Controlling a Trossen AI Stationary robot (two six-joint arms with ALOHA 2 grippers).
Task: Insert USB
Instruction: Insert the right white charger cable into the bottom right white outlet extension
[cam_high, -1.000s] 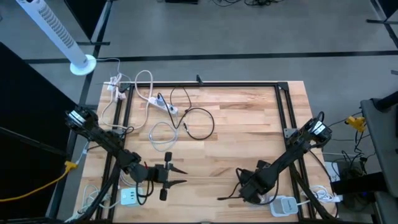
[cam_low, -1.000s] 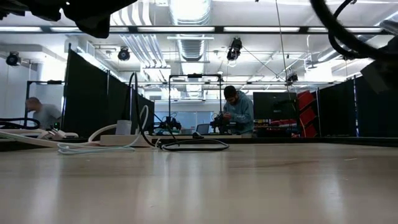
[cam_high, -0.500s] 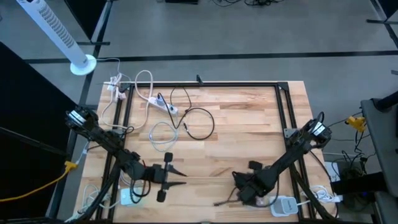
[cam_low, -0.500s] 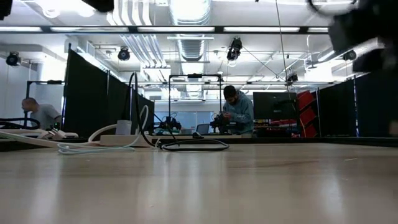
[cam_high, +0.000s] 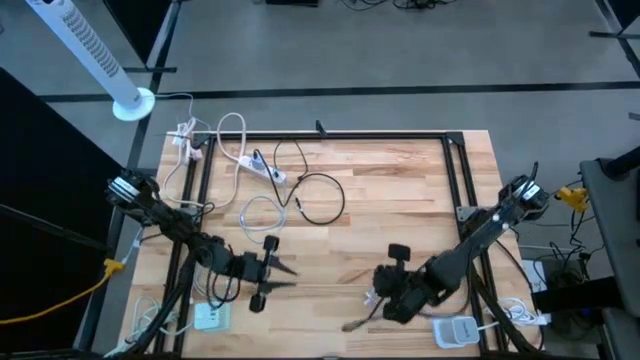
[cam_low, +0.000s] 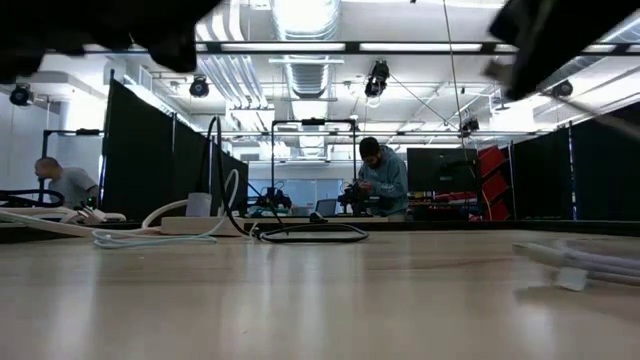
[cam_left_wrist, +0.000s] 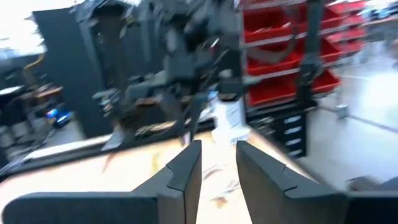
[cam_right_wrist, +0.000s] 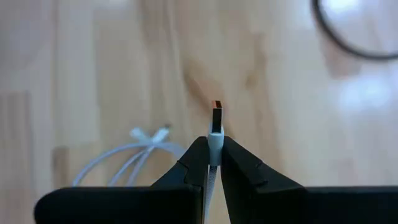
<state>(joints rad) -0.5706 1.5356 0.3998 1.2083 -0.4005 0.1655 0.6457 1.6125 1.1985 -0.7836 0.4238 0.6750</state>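
Pinched tight between the two dark fingers of the right gripper (cam_right_wrist: 213, 163) is a white USB cable (cam_right_wrist: 214, 144), its dark metal plug sticking out past the fingertips over the pale wooden table (cam_high: 400, 185). In the high view this right gripper (cam_high: 375, 296) sits low over the table's near edge, right of centre, with thin white cable trailing beneath it; a white charger block (cam_high: 458, 331) lies at the near right corner, just clear of the arm.

Left gripper (cam_left_wrist: 217, 163) fingers stand slightly apart, a narrow gap between them and nothing in it — the left wrist view is heavily blurred, so what lies beyond is hard to make out apart from red shelving and the other arm. From above, the left gripper (cam_high: 283, 275) is near the table's near-left part, pointing toward the right one, well apart from it.

At the far-left part of the table lie a white power strip (cam_high: 264, 167), a looped black cable (cam_high: 322, 197) and a coil of thin white cable (cam_high: 258, 215). The middle and far right of the table are bare wood (a black frame rims the far and side edges). In the low view both arms are cut off to dark shapes at the top corners; a person (cam_low: 380, 180) stands in the room behind.
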